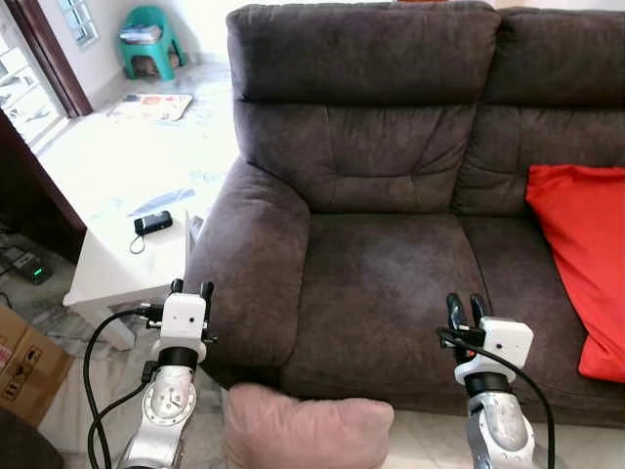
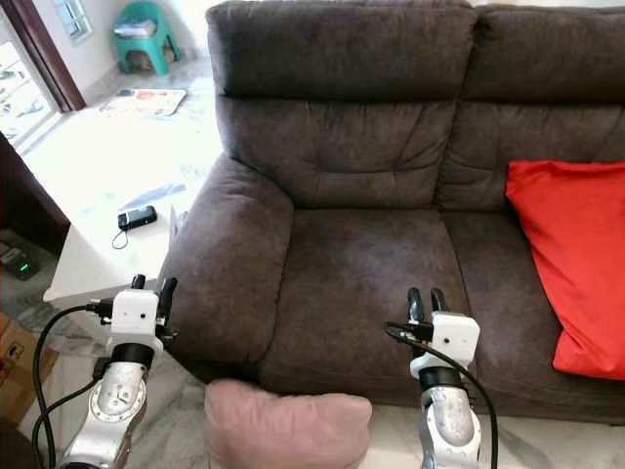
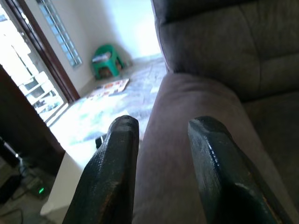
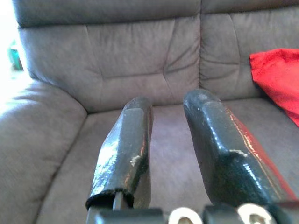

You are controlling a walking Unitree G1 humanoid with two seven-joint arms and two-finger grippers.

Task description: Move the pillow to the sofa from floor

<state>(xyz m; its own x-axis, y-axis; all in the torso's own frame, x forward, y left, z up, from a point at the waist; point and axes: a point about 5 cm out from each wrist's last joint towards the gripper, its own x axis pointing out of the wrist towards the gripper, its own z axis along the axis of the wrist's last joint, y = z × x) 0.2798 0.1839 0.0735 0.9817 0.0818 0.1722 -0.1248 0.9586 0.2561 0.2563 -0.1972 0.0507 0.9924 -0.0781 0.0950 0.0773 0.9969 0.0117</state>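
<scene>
Left eye view looks down at a big brown sofa [image 1: 391, 225]. The pink pillow [image 1: 308, 428] lies on the floor [image 1: 430, 451], down at 6 o'clock, touching the front of the sofa. It sits between the two arms and lower than both of them.

The left claw [image 1: 191, 288] is up at 8 o'clock, just beside the sofa's fat armrest [image 1: 249, 274]. Its two black fingers [image 3: 107, 177] are a little way apart, and nothing is between them. The right claw [image 1: 464, 305] is at 5 o'clock, over the front edge of the seat [image 1: 386, 293]. Its fingers [image 4: 126, 149] are also a little apart and hold nothing.

I think both claws are up and parted like this so they can come down on each side of the pillow. The pillow is soft and wide, so two claws may hold it better than one. The job has not started yet, because the pillow is not on the sofa.

The seat right above the pillow is bare, so it looks like a good spot to put it. A red cushion [image 1: 581, 264] leans at 3 o'clock on the next seat.

A white bench [image 1: 127, 259] stands at 9 o'clock next to the armrest. A small black gadget [image 1: 153, 223] with a cord rests on it. A green stool [image 1: 149, 41] is far off at 11 o'clock, with something resting on it that I cannot make out.
</scene>
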